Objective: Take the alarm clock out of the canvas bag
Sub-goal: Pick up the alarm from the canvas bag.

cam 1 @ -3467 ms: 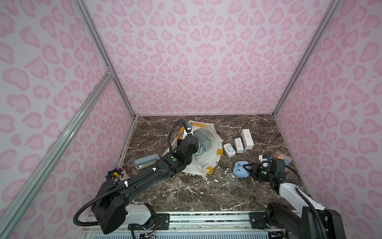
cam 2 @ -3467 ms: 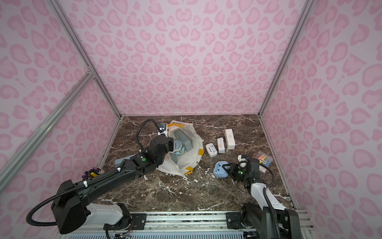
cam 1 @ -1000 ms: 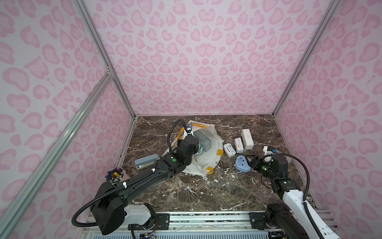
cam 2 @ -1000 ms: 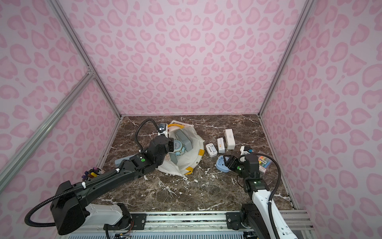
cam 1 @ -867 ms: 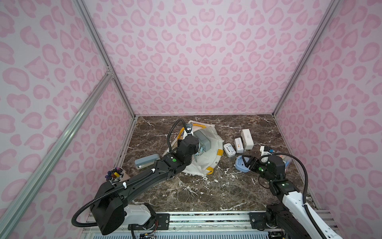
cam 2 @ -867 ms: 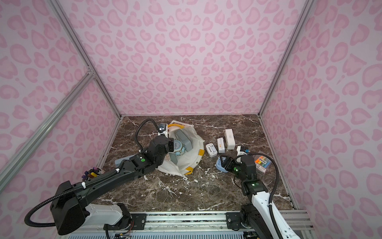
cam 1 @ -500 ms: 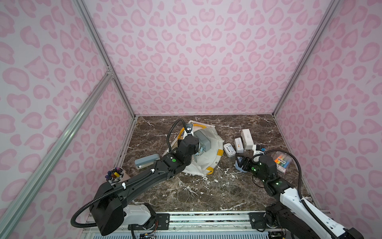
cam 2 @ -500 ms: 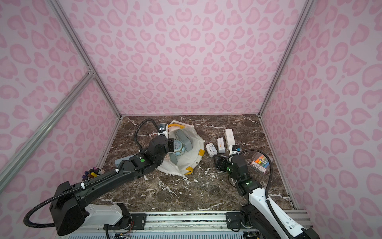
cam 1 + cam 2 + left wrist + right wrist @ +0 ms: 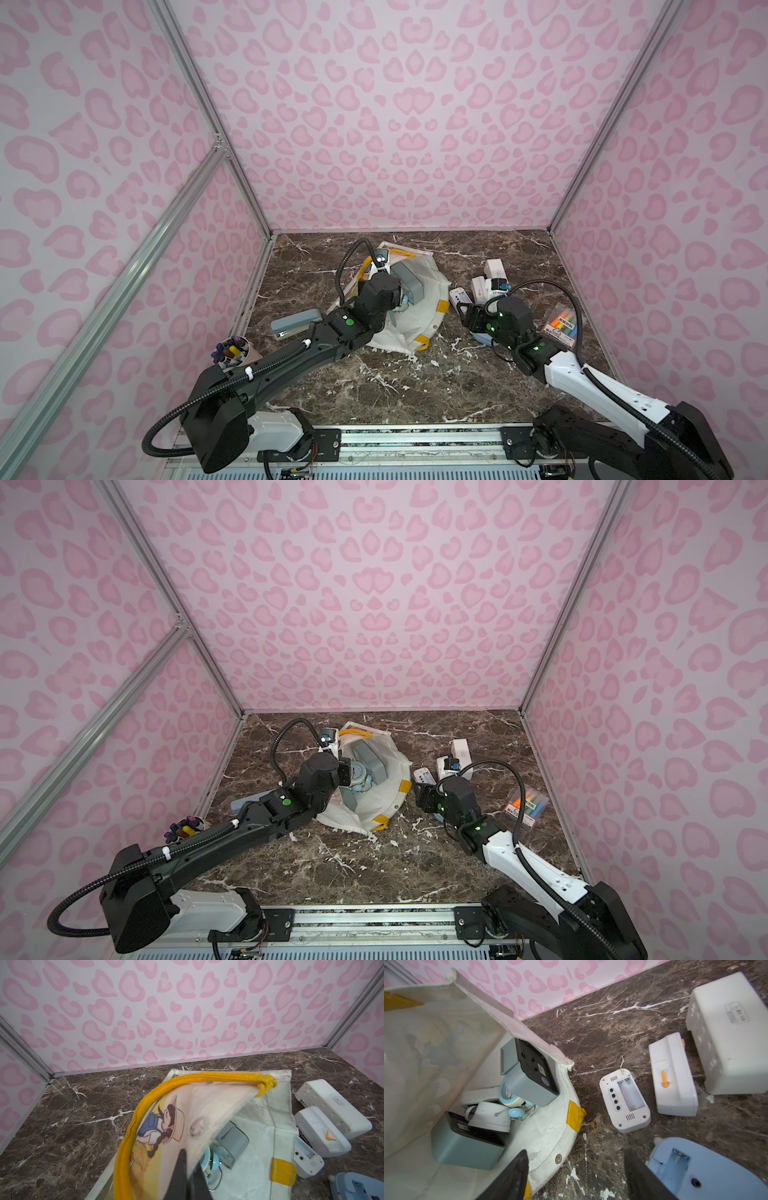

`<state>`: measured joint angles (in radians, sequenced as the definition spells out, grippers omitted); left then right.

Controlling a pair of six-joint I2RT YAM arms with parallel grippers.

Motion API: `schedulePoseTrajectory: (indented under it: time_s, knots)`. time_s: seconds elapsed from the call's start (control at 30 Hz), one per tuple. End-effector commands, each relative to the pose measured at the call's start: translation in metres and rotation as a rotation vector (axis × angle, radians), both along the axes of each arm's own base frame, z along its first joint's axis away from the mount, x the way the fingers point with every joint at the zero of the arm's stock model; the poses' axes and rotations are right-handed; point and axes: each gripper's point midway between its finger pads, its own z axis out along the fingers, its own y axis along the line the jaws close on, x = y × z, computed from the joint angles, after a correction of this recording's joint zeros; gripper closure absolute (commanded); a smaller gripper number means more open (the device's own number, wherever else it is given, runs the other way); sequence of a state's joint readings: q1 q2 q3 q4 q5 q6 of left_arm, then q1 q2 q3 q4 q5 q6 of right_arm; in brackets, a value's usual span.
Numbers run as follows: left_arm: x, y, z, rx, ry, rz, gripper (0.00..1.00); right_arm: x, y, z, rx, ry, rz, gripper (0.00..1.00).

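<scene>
In both top views I look down into a booth. Its walls (image 9: 395, 124) are papered in pink blotches, and aluminium posts (image 9: 208, 120) stand at the corners. A dark brown marble worktop (image 9: 399, 386), veined in white, fills the lower middle of the frame. The canvas bag (image 9: 419, 320) lies open at the worktop's centre. In a top view a round pale-blue alarm clock (image 9: 357, 776) sits inside it among grey box clocks (image 9: 368, 750). My left claw (image 9: 343, 777) is at the bag's left rim, and my right claw (image 9: 467, 316) hovers just right of the bag. A grey stapler (image 9: 296, 324) and a cup of markers (image 9: 232, 353) sit at lower left. White clocks (image 9: 494, 270) and a highlighter pack (image 9: 561, 324) lie at right.

In the left wrist view, the left claw is clamped tight on the bag's lifted canvas edge, near the yellow handle (image 9: 187, 1080). The alarm clock shows beneath that flap, and the marble runs back to the pink wall.

In the right wrist view, the right claw's fingers (image 9: 512, 1178) stand wide apart with nothing between them. They are over bare marble, between the bag's rim and a blue clock (image 9: 695, 1167) lying back-up. The alarm clock is inside the bag, partly hidden by a grey clock.
</scene>
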<state>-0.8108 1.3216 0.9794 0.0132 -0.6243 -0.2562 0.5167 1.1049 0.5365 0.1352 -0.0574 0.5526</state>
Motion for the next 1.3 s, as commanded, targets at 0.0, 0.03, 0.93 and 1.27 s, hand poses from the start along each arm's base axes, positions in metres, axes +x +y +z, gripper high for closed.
schedulePoseTrajectory:
  time_s: [0.0, 0.03, 0.93, 1.27]
  knots:
    - [0.001, 0.000, 0.010, -0.021, -0.022, 0.002, 0.97, 0.011, 0.012, 0.006, -0.050, -0.030, 0.033, 0.29]
    - [0.001, -0.001, 0.009, -0.024, -0.022, 0.000, 0.97, 0.013, 0.018, 0.005, -0.067, -0.024, 0.051, 0.29]
    - [-0.001, -0.015, 0.010, -0.027, 0.014, -0.070, 0.97, 0.068, 0.106, -0.025, -0.399, -0.041, 0.323, 0.29]
    - [0.001, -0.020, 0.012, -0.028, 0.016, -0.090, 0.97, 0.078, 0.123, -0.032, -0.406, -0.034, 0.376, 0.26]
